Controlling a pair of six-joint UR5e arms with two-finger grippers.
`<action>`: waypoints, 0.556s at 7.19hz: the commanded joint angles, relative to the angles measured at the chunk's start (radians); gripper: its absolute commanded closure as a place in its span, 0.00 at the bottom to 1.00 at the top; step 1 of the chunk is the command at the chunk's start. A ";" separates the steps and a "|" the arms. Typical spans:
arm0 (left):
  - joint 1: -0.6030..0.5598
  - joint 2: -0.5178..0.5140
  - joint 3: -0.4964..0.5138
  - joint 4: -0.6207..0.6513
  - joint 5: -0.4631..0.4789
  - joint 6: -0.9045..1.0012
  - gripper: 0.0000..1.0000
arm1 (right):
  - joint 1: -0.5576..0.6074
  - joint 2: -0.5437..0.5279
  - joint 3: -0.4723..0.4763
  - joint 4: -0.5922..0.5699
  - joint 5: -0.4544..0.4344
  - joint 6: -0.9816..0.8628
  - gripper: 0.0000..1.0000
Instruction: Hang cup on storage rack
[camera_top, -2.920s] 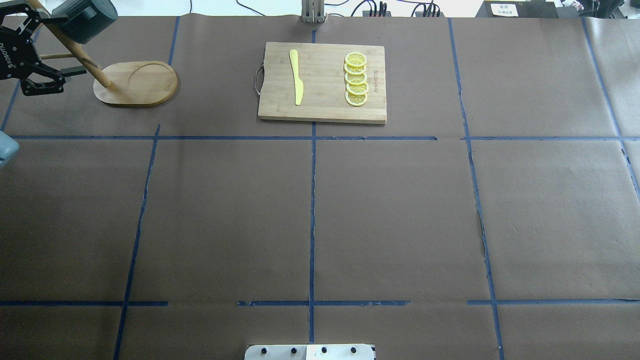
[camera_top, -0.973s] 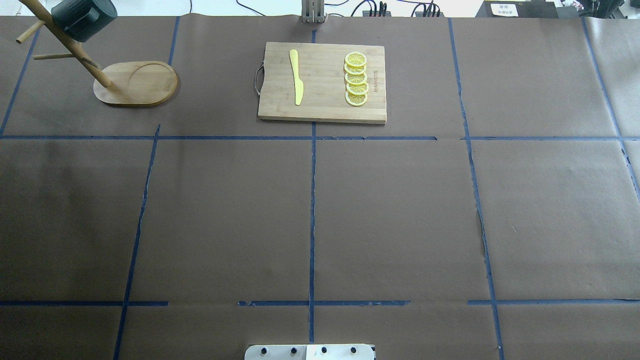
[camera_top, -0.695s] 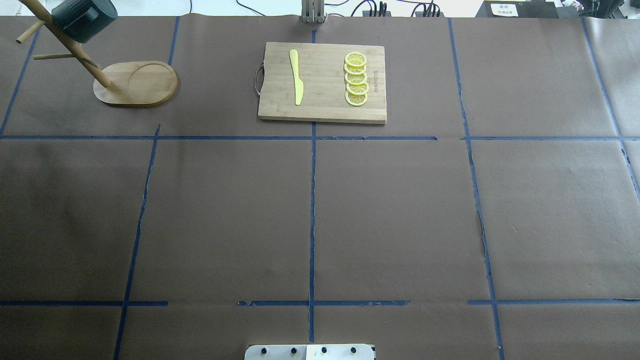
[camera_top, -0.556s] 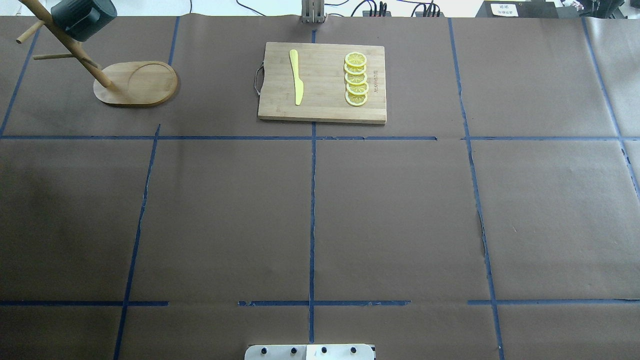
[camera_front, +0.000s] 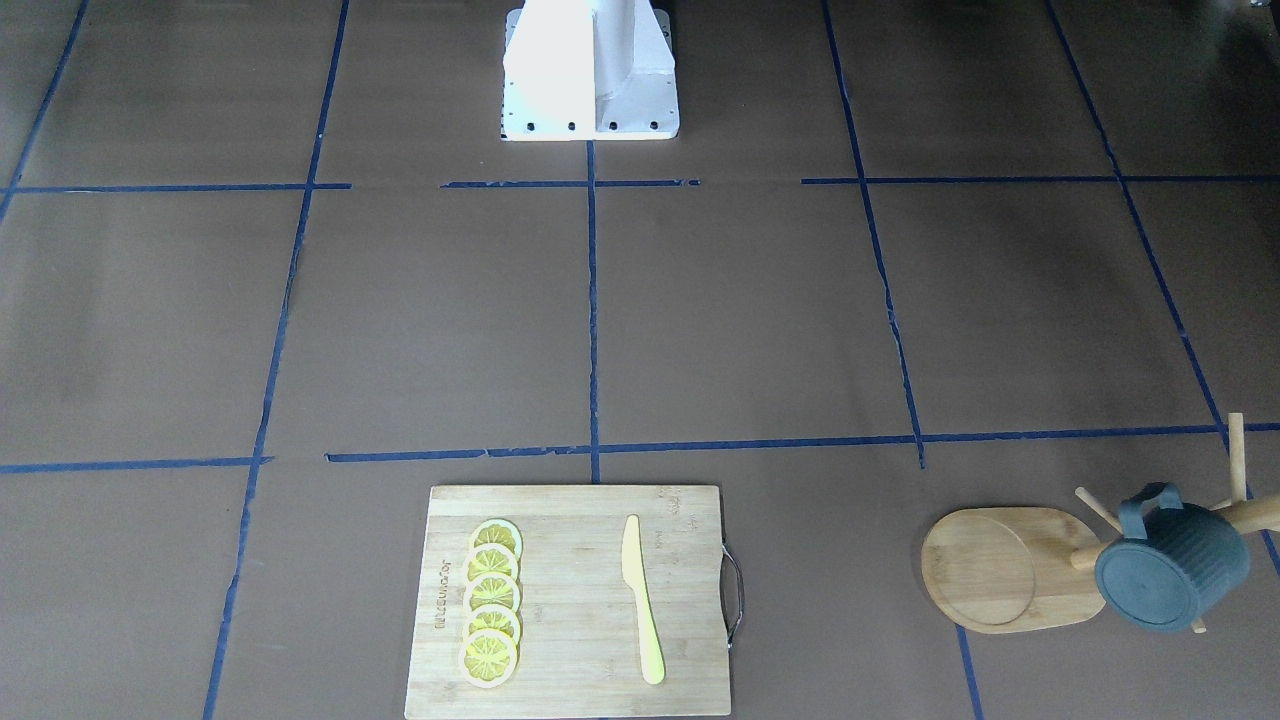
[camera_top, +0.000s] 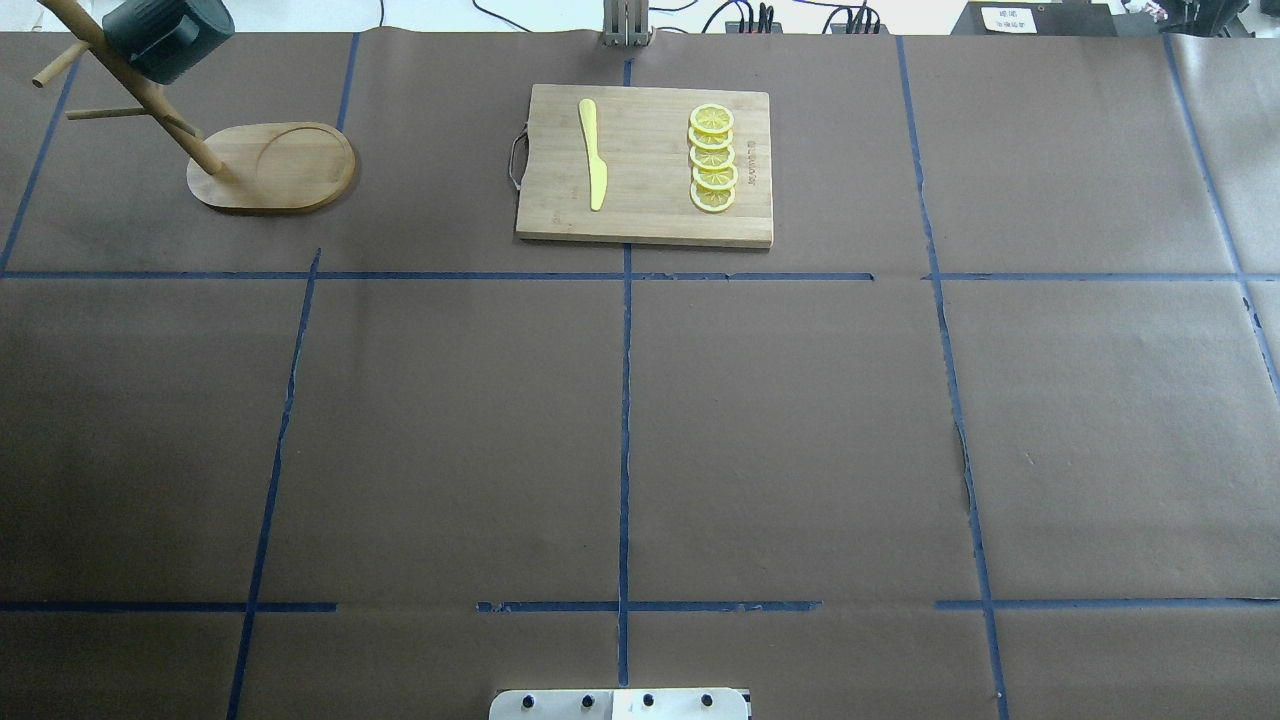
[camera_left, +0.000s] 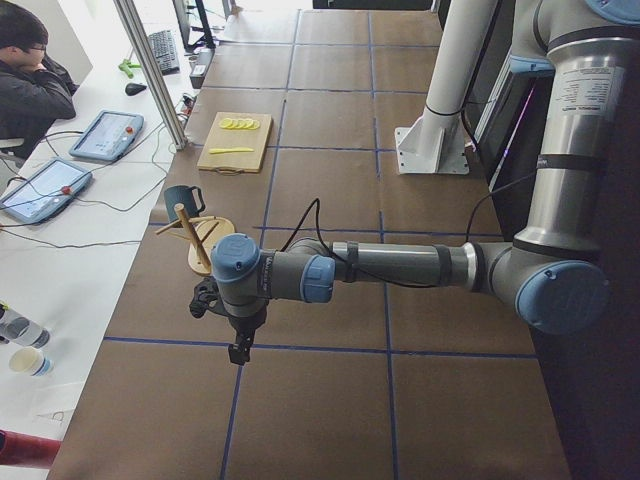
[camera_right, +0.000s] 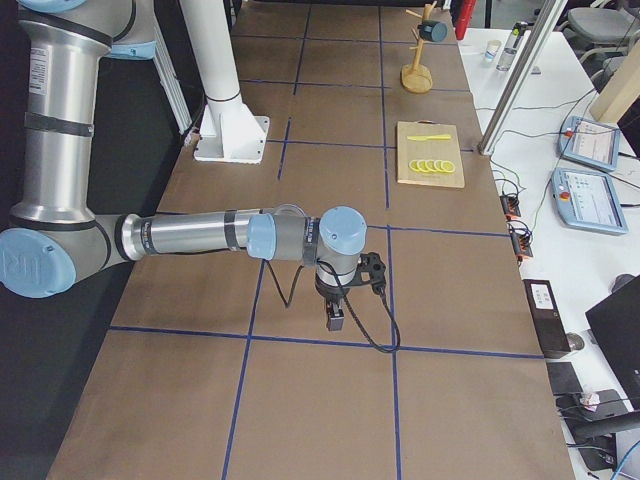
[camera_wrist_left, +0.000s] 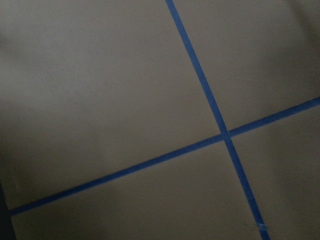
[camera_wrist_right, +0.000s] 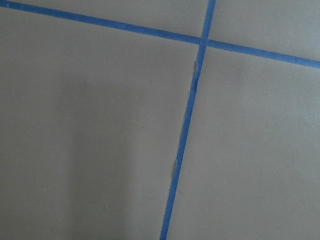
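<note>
On rack (camera_top: 290, 170): cup (camera_top: 165, 36) hangs | left tool (camera_left: 239, 348), earlier beside rack, well apart | its and right tool (camera_right: 335, 318) grip: empty; whether open or closed, cannot tell

One cup (camera_front: 1170, 572) and one storage rack (camera_front: 985, 570) are recorded. One cutting board (camera_front: 570, 545) is noted, on which one yellow knife (camera_front: 640, 600) and five lemon slices (camera_front: 491, 592) are counted. Two robot arms are observed: one left arm (camera_left: 400, 265) and one right arm (camera_right: 190, 235). Two tablets (camera_left: 105, 135) are logged, and one person (camera_left: 25, 85) is seen.
</note>
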 joint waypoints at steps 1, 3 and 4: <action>-0.033 0.022 -0.037 0.038 0.015 -0.051 0.00 | 0.000 -0.001 0.001 0.000 0.001 0.002 0.00; -0.012 0.025 -0.044 0.039 0.132 -0.053 0.00 | 0.000 -0.001 0.001 -0.002 0.003 0.002 0.00; -0.013 0.031 -0.045 0.027 0.079 -0.048 0.00 | 0.000 -0.001 0.001 -0.002 0.003 0.002 0.00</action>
